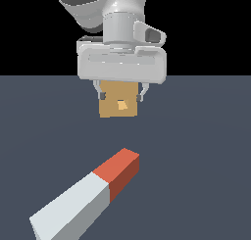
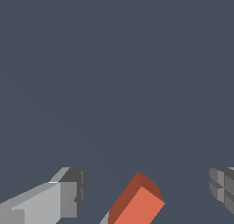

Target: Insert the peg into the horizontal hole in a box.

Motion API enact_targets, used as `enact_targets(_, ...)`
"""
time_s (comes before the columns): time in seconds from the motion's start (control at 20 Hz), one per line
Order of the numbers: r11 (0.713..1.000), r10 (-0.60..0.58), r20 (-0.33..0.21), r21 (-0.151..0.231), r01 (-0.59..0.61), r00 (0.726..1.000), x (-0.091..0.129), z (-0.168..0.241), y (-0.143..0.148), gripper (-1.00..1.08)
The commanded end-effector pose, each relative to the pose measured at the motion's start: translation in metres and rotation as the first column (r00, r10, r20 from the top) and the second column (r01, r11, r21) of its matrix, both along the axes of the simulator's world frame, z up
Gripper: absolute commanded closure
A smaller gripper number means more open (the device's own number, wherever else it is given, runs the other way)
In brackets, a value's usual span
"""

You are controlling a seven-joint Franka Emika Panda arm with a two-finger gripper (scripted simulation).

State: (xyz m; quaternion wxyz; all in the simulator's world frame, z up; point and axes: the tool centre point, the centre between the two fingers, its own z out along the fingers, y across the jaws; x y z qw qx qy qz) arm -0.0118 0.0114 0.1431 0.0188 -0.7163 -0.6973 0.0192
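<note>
Your counter [image 1: 206, 136] is a bare slate-blue plane carrying everything here. On it, the peg [image 1: 81, 200] lies flat toward 6 o'clock in the exterior view, running from its pale grey-white end at about 7 o'clock up to its red-orange end near the centre, so the red tip points roughly at the box [image 1: 117, 105], which sits well apart at 12 o'clock. The hole [image 1: 122, 105] shows as a small lighter opening in the middle of the box's near face.

Your tool [image 1: 120, 93] hangs above the counter in front of the box with its jaws spread wide and nothing between them; in the wrist view the red end of the peg [image 2: 137, 202] lies between the two fingers [image 2: 68, 193] but touches neither.

Judging by its look, the peg is rigid, smooth and square-sided, so flat pads should seat well on opposite faces. Take hold on the grey-white length, back from the red section, leaving that end free for the hole. Expect the long overhang to tip if you grip too far aft.

No brand, label or writing is visible anywhere.
</note>
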Motion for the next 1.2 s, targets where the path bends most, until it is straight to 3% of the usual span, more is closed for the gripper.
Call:
enact_targets(0.0, 1.0, 0.0, 0.0, 0.0, 0.0, 1.0, 0.0, 0.0, 0.0, -0.92)
enact_targets(0.25, 0.999, -0.048, 0.004, -0.002, 0.048, 0.999, 0.0, -0.006, -0.016, -0.92)
enact_targets(0.55, 0.976, -0.218, 0.02, -0.006, 0.218, 0.976, -0.007, -0.026, -0.072, -0.92)
enact_targets(0.85, 0.897, -0.441, 0.041, -0.006, 0.441, 0.897, -0.032, -0.053, -0.147, -0.92)
enact_targets(1.15, 0.831, -0.556, 0.052, -0.003, 0.557, 0.83, -0.054, -0.069, -0.185, -0.92)
